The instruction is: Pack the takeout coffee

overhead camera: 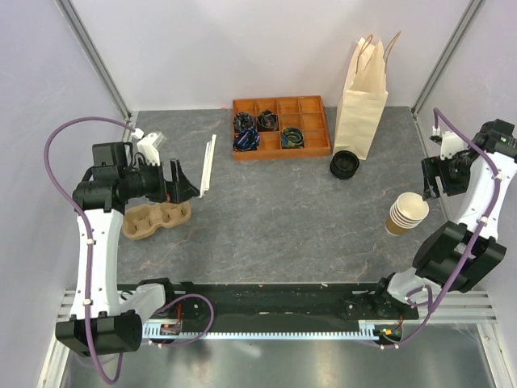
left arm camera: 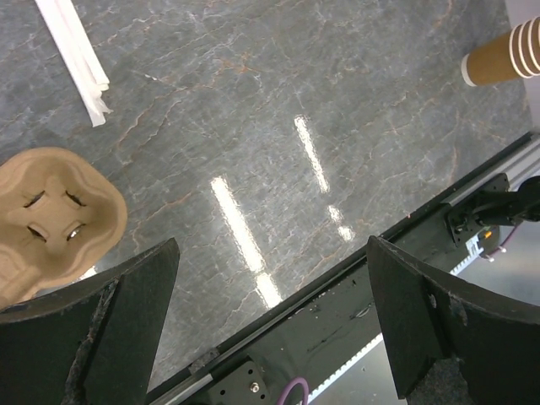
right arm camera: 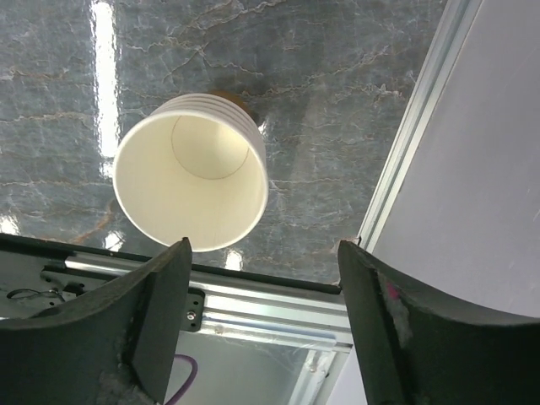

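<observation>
A grey marbled counter [overhead camera: 283, 218] is viewed from above, with two robot arms mounted at its near edge. A stack of black cup lids is set toward the far right corner, just in front of a tall tan paper bag [overhead camera: 363, 93] standing upright there. From above the round black top lid is made out. It is not held by either arm.

The left end effector [overhead camera: 184, 182] is held above the left side of the counter, its fingers [left arm camera: 110, 329] spread wide with nothing between them. A brown moulded-pulp cup carrier [overhead camera: 155, 220] is placed near the left edge, just beside and below it. A bundle of long white sticks [overhead camera: 208, 166] is laid nearby, toward the far edge.

The right end effector [overhead camera: 426, 187] is poised near the right edge, above a stack of lidless paper cups [overhead camera: 406, 212]. Its fingers [right arm camera: 160, 312] are spread and grip nothing; the white mouth of the top cup is seen between them, below and apart. An orange compartment tray [overhead camera: 280, 128] holding dark items is set at the middle of the far edge.
</observation>
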